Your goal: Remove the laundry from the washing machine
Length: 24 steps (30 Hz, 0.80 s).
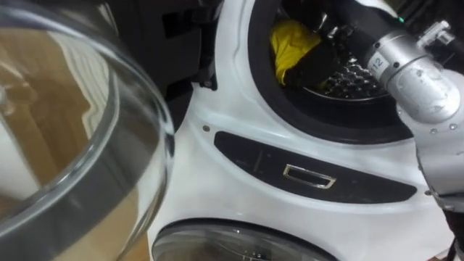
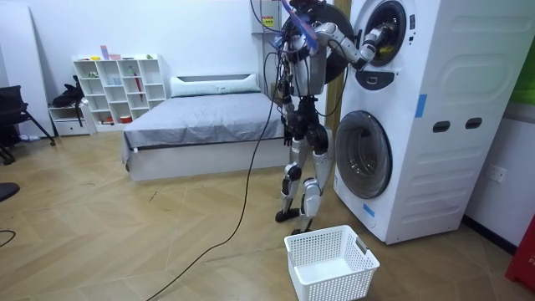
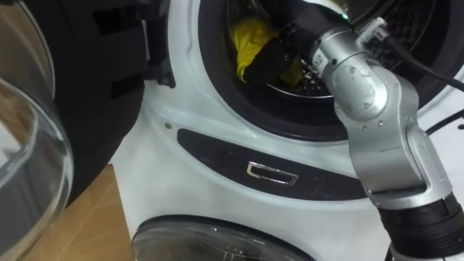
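A yellow cloth lies inside the upper drum of the white stacked washing machine. My right arm reaches into that drum from the right. Its dark right hand is against the lower edge of the yellow cloth. The fingers blend into the dark drum, so I cannot tell whether they grip the cloth. In the room view I stand upright close in front of the machine, with the right arm raised into the upper opening.
The upper machine's round glass door stands open at my left, close to the camera. Below are a dark control panel and the lower machine's shut door. A white laundry basket sits on the floor by my feet. A bed stands behind me.
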Tool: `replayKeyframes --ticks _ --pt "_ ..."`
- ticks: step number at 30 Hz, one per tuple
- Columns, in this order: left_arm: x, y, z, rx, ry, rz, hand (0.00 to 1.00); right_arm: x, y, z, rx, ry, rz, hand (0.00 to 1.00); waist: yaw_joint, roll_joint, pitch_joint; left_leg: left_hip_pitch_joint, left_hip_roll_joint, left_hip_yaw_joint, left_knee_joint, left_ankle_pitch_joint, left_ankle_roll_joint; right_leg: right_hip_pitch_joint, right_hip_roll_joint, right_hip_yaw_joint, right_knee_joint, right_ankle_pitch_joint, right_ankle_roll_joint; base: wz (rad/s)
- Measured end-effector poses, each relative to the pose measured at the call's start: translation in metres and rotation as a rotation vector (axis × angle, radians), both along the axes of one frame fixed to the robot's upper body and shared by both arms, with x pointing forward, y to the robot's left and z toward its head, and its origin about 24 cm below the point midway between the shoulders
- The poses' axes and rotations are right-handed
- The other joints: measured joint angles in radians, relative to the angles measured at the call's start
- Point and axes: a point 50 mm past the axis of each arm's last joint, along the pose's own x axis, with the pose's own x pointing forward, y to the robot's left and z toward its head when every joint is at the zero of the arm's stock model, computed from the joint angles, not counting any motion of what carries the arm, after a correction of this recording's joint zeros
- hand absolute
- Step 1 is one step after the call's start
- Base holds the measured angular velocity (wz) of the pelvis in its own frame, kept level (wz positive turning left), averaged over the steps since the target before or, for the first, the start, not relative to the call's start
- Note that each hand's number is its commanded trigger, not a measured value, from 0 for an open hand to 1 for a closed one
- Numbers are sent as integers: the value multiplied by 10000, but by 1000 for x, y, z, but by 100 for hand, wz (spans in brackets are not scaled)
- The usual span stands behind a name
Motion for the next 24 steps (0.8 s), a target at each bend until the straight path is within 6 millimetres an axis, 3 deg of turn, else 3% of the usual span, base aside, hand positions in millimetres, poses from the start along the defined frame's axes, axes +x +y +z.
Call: replayKeyframes --ticks 8,16,24 --pt "0 0 0 2 -27 -4 0 -2 -2 1 -549 192 -486 100 23 -10 -24 44 -12 -1 10 1 1 37 -7 27 -1 0 0 0" --pt "-6 0 -2 -27 258 75 0 4 -9 -5 -509 398 -1064 100 299 -117 -49 114 -39 -47 19 2 3 186 -7 23 -169 -2 3 0" --pt "0 -1 -2 -73 162 80 0 5 -7 -9 -703 984 -750 100 264 -135 -11 133 -40 -43 -47 0 0 179 5 39 -164 -1 3 -1"
